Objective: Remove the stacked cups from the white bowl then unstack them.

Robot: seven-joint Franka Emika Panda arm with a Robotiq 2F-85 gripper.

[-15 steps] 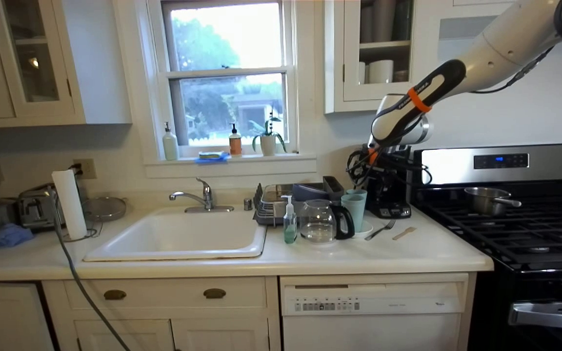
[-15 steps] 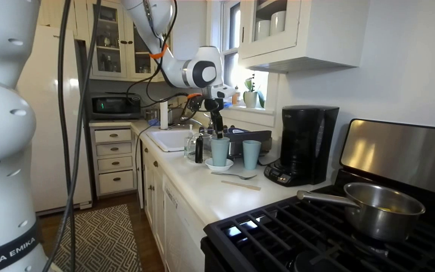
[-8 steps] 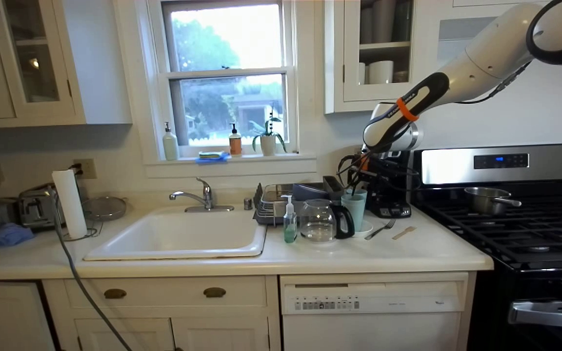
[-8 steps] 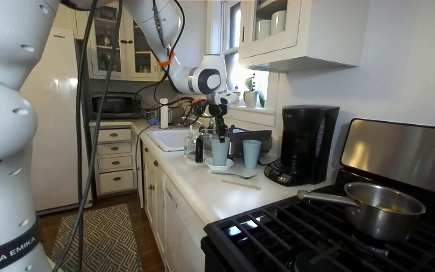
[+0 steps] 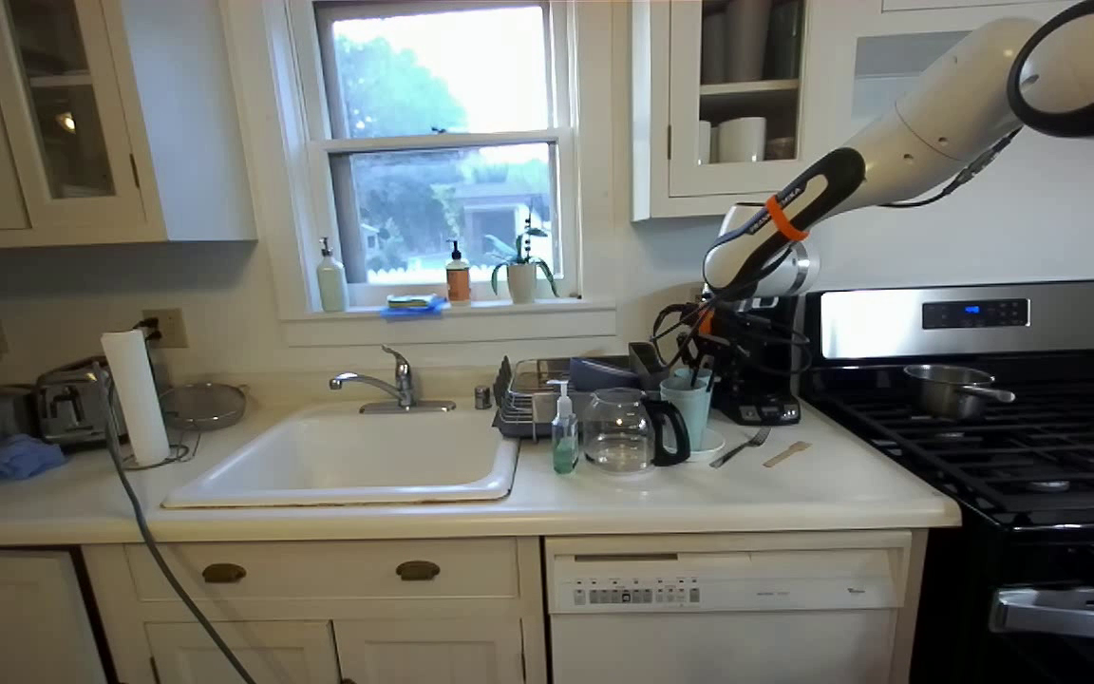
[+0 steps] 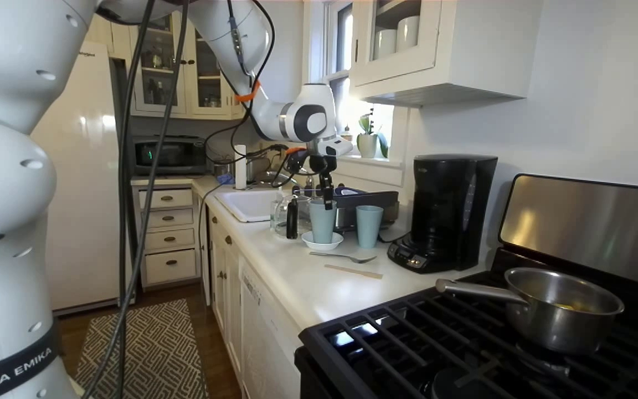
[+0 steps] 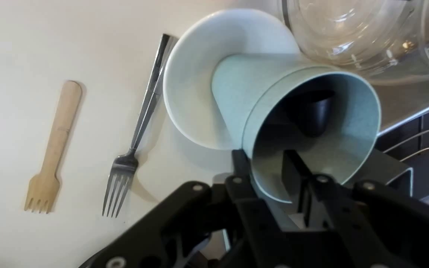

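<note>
Cups (image 7: 261, 87), right of wrist-frame centre | my gripper (image 7: 266, 158), spread, has lowered astride their rim | lift from white bowl (image 7: 194, 93) looks close

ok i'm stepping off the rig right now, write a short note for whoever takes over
Claw: open, straddling the rim of the stack, one finger inside, the other outside.
Stack: upright in the bowl; cup count unclear.
Lone cup: standing apart on the counter; the pictures don't say if it came from the stack.
Done: claw set at the rim.
Left: close on it, lift the stack out, unstack.
</note>
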